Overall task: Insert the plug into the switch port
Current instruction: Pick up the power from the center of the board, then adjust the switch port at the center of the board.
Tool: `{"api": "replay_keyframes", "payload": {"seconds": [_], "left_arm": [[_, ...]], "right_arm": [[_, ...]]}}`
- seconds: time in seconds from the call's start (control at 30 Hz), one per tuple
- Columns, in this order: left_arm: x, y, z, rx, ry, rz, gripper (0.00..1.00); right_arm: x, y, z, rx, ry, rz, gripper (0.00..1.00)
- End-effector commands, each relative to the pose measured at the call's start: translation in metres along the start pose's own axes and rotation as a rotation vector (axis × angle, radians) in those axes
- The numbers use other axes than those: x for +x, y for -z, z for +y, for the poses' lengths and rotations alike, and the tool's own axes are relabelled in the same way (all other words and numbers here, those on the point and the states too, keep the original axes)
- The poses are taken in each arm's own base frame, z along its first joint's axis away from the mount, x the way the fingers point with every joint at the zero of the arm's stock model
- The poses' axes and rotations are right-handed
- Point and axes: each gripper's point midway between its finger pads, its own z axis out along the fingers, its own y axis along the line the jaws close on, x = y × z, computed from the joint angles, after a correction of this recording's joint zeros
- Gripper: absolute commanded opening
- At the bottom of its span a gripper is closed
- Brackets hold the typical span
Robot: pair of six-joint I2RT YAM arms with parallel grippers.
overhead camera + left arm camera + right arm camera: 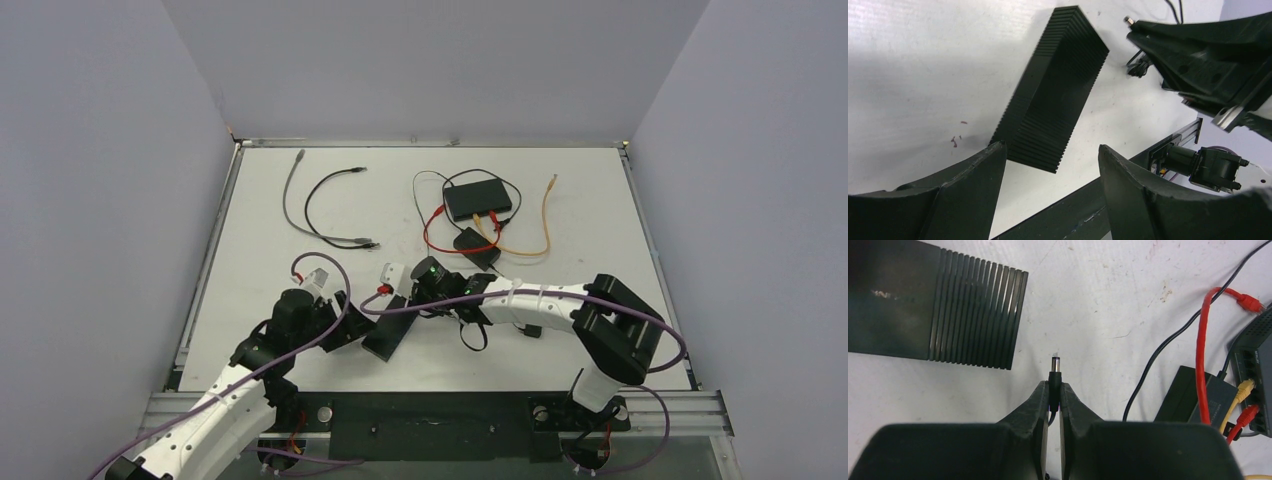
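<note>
The white table (260, 200) carries the task's switch (388, 335), a long black ribbed box lying near the front edge between the two arms. In the top view its long axis runs on a diagonal, from near-left to far-right.

The left gripper (1050, 147) sits just beside the switch's near end with its jaws spread wide, holding nothing. From its own camera the box stretches away ahead of the gap between the fingers. It is the nearer arm and looks placed to steady the box.

The right gripper (1054, 387) reaches in from the right, its fingers pinched tight on the plug (1054, 369), a small black barrel connector whose metal tip sticks out past the fingertips.

From the right wrist, the switch lies ahead and to the left of the plug. The tip points past the box's ribbed end, not at it, and the two are apart. No port shows in any view, so the plug probably needs to swing left once that face is found.
</note>
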Motion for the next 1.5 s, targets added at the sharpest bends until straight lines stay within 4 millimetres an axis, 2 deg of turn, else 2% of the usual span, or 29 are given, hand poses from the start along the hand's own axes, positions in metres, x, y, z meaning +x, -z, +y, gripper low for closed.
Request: {"api": "replay_keyframes", "payload": {"seconds": [0.0,0.37,0.5,0.83,1.17,1.3,1.47], "left_arm": [[0.017,0.002,0.007,-0.028,0.082,0.066,0.65],[0.046,-0.001,0.013,-0.021,0.131,0.205,0.64],[0.050,-0.005,0.014,-0.024,0.135,0.223,0.64],[0.041,-0.018,0.008,-0.017,0.121,0.213,0.64],[0.014,-0.020,0.007,-0.080,0.049,0.117,0.64],[0.003,-0.023,0.004,-0.093,0.017,0.088,0.64],[-0.002,-0.028,0.005,-0.110,-0.017,0.090,0.64]], "right_arm": [[-0.030,-0.005,-0.025,0.086,-0.062,-0.076,0.00],[-0.024,-0.027,-0.028,0.080,-0.136,-0.052,0.00],[-0.023,-0.032,-0.024,0.055,-0.153,-0.055,0.00],[-0.022,-0.034,-0.001,-0.045,-0.198,-0.084,0.00],[-0.016,-0.031,0.018,-0.073,-0.244,-0.090,0.00],[-0.018,-0.022,0.032,-0.065,-0.246,-0.120,0.00],[-0.018,-0.010,0.040,-0.031,-0.249,-0.138,0.00]]}}
